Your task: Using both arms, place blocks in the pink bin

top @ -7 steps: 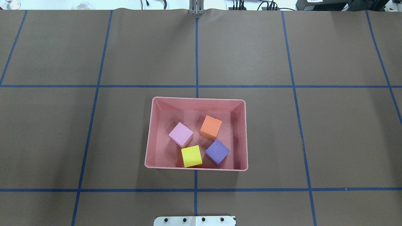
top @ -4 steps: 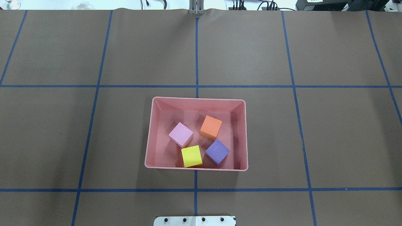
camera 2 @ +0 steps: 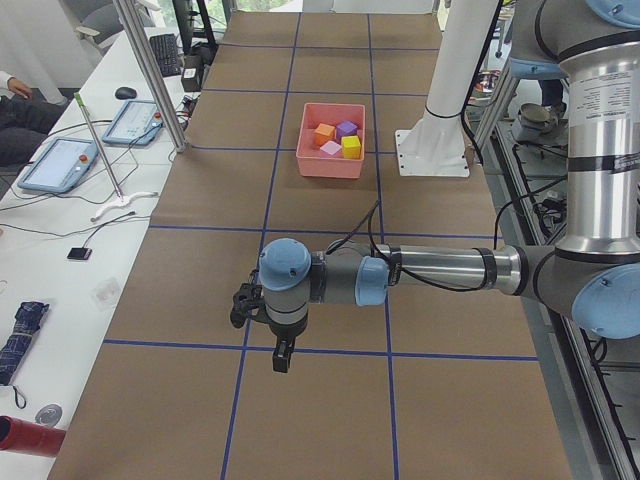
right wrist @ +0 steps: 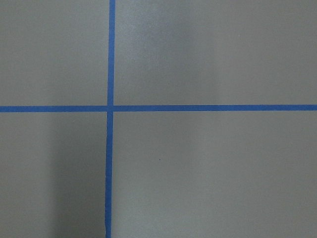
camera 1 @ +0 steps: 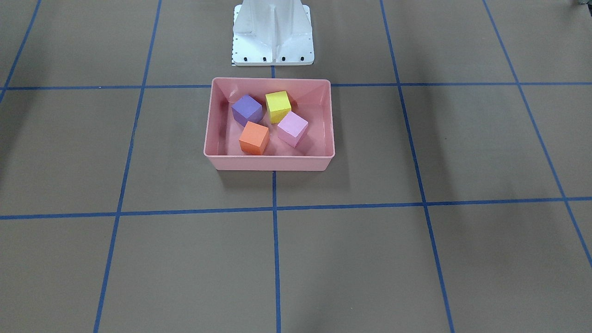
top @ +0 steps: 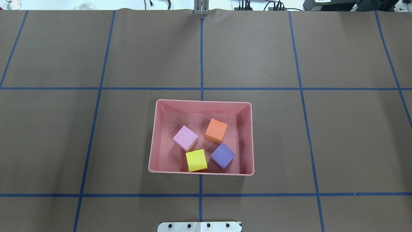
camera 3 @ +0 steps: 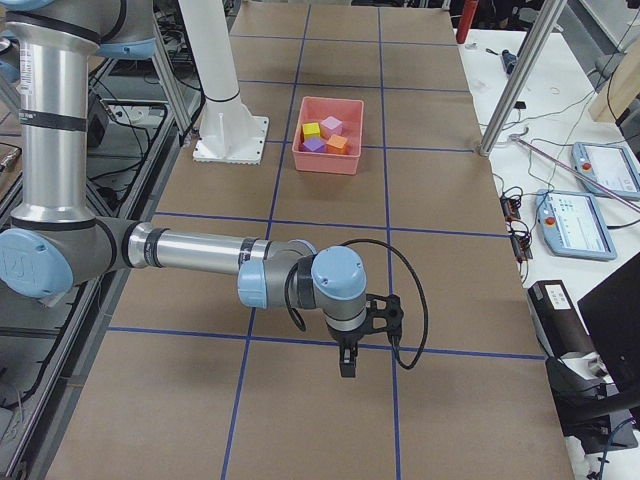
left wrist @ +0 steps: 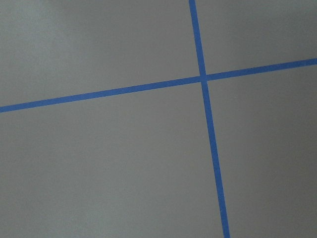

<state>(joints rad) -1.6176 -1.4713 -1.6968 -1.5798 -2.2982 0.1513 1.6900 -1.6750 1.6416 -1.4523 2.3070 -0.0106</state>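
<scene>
The pink bin (top: 202, 101) sits mid-table near the robot's base and also shows in the front-facing view (camera 1: 268, 163). All four blocks lie inside it: orange (top: 216, 130), dark purple (top: 222, 156), yellow (top: 196, 160) and pale pink-lilac (top: 185, 138). The left gripper (camera 2: 283, 357) hangs over bare table far off to the robot's left of the bin. The right gripper (camera 3: 346, 365) hangs over bare table far off to its right. Both show only in the side views, so I cannot tell whether they are open or shut. Neither holds anything I can see.
The white pedestal base (camera 1: 273, 34) stands just behind the bin. Brown paper with blue tape grid lines (top: 201, 58) covers the table. Both wrist views show only paper and a tape crossing (left wrist: 202, 78). Side benches hold tablets and cables (camera 2: 60, 165).
</scene>
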